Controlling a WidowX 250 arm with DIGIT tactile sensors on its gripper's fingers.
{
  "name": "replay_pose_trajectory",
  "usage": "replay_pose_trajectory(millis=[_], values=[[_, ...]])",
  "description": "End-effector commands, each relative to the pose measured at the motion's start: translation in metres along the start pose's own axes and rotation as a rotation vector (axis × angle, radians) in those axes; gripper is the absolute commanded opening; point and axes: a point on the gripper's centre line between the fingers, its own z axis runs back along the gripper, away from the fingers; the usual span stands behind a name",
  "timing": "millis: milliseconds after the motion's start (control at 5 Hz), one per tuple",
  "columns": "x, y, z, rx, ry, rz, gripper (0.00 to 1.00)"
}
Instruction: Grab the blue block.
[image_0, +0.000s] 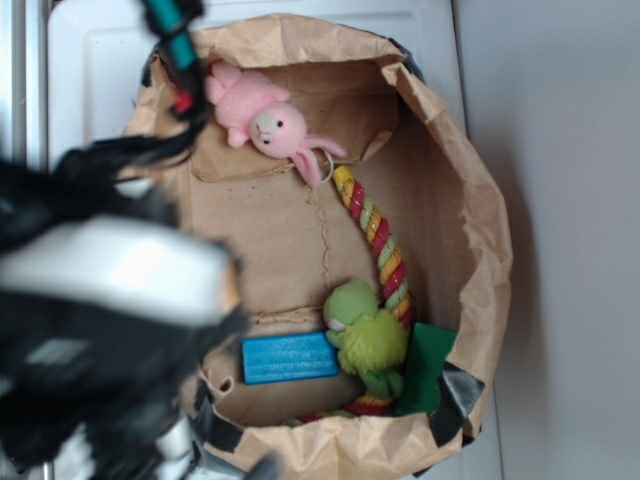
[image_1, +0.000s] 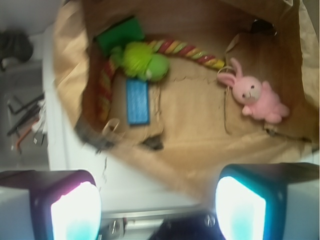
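Approach step: the end effector, fingers spread wide and holding nothing, hovers outside the paper bag; next it must travel to the blue block, lying flat at lower centre beside the green plush toy, and descend

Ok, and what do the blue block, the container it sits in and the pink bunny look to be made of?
Blue block: probably hard plastic or foam, matte, with fine ridged lines on its face; the look leaves it open. Container: crumpled brown paper, rim rolled down, creased and torn in places. Pink bunny: soft plush fabric with a fuzzy, rounded outline.
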Motion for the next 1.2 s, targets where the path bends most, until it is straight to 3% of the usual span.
replay_pose_trajectory(millis=[0, 400, 600, 1000], values=[[0.028, 0.027, -0.023, 0.061, -0.023, 0.075, 1.0], [0.03, 0.015, -0.067, 0.065, -0.079, 0.07, 1.0], [0.01, 0.005, -0.081, 0.073, -0.084, 0.051, 1.0], [0.003, -0.005, -0.086, 0.092, -0.1, 0.065, 1.0]])
